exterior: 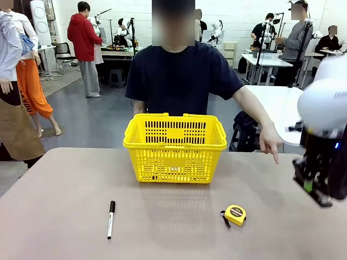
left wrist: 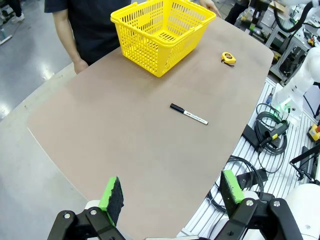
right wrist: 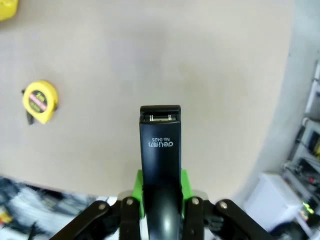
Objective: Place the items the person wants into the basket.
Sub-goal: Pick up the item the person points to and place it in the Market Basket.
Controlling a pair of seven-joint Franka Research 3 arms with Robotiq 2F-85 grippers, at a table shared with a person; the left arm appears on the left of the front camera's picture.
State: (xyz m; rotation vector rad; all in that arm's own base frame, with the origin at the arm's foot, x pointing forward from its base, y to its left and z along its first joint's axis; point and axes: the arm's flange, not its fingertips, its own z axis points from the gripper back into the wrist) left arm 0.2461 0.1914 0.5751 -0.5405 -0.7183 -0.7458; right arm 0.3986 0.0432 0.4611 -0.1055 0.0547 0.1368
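Right claw (right wrist: 160, 200): clamped on stapler (right wrist: 160, 150), lifted above bench (exterior: 65, 206)
Left claw (left wrist: 170, 192): wide open, empty
Basket (exterior: 174, 142): far centre
Risk: stapler gripped at one end; may tip or slip in transit

1. A brown table (exterior: 65, 184) with a rounded edge carries the things.
2. A yellow basket (exterior: 174, 147) stands on it at the far side, in the middle, near the person.
3. A white marker (exterior: 110, 219) with a black cap lies nearer the robot, left of the basket.
4. A round yellow tape measure (exterior: 235, 214) lies to the right, well apart from the marker.
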